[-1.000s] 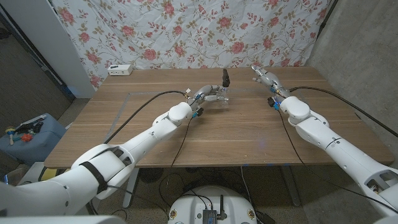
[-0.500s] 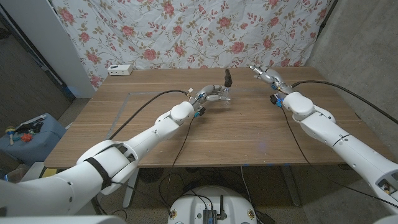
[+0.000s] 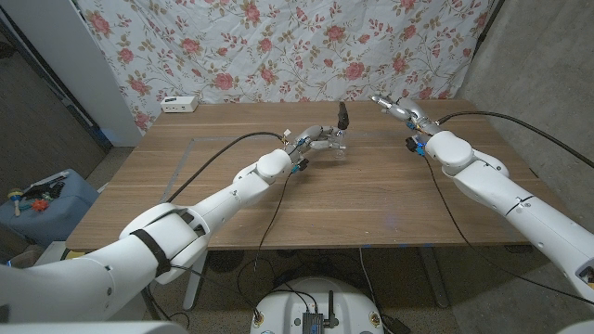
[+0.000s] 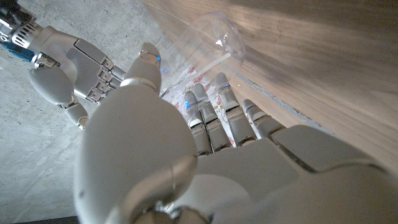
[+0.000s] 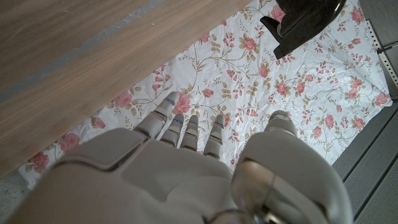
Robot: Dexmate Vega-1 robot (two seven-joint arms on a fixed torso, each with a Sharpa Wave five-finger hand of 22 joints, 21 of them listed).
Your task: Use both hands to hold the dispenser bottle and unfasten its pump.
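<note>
A clear dispenser bottle point(image 3: 338, 141) with a black pump point(image 3: 342, 116) stands upright at the table's far middle. My left hand point(image 3: 318, 142) grips its body from the left. In the left wrist view the clear bottle point(image 4: 214, 38) sits between the thumb and the fingers point(image 4: 214, 102) of my left hand point(image 4: 186, 155). My right hand point(image 3: 394, 108) hovers to the right of the pump, a little apart, fingers spread and holding nothing. In the right wrist view the black pump point(image 5: 303, 20) lies beyond the straight fingers of my right hand point(image 5: 186, 168).
A small white device point(image 3: 180, 103) lies at the table's back left. A floral cloth point(image 3: 278, 46) hangs behind the table. Black cables point(image 3: 213, 153) run along both arms. A blue box point(image 3: 39, 199) sits on the floor at the left.
My right hand has turned a little, staying about where it was. The left hand has kept its grip, shifting slightly right with the bottle.
</note>
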